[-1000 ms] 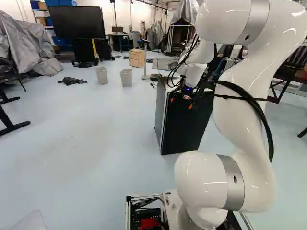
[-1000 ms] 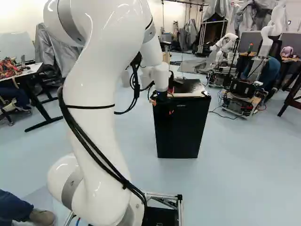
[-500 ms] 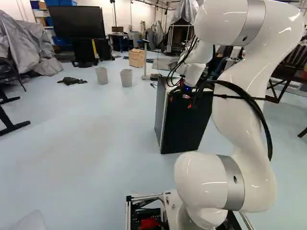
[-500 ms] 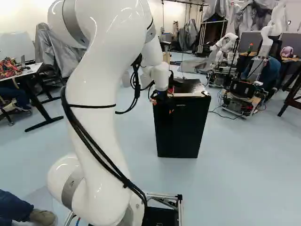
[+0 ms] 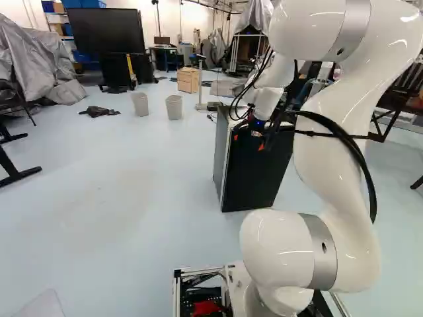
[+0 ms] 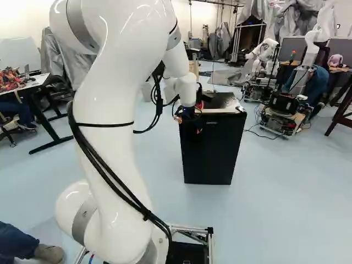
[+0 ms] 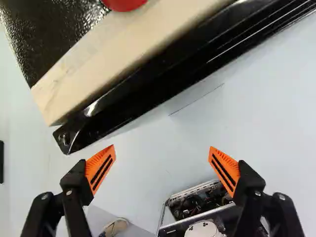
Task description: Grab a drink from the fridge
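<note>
In the left base view my gripper [image 5: 249,141] hangs at the upper front of the black fridge [image 5: 254,175]. The right base view has the gripper [image 6: 187,118] by the upper left part of the fridge front [image 6: 212,154]. The fridge door looks closed, and no drink can be made out. Seen from the wrist, my gripper [image 7: 162,148] stands wide open with nothing between its orange pads. The black door's top edge [image 7: 143,91] runs slantwise ahead of the fingertips, with the pale front strip [image 7: 113,59] of the fridge top behind it.
A red object [image 7: 123,4] sits on the fridge top. Two grey bins [image 5: 174,107] stand farther back on the left. Another robot [image 6: 283,110] is at the right of the right base view. A table [image 6: 33,82] stands at the left there.
Over the last half second the arm's upper part has swayed slightly, leftward in the right base view. The gripper stays near the fridge's upper front. The base and fridge have not visibly moved.
</note>
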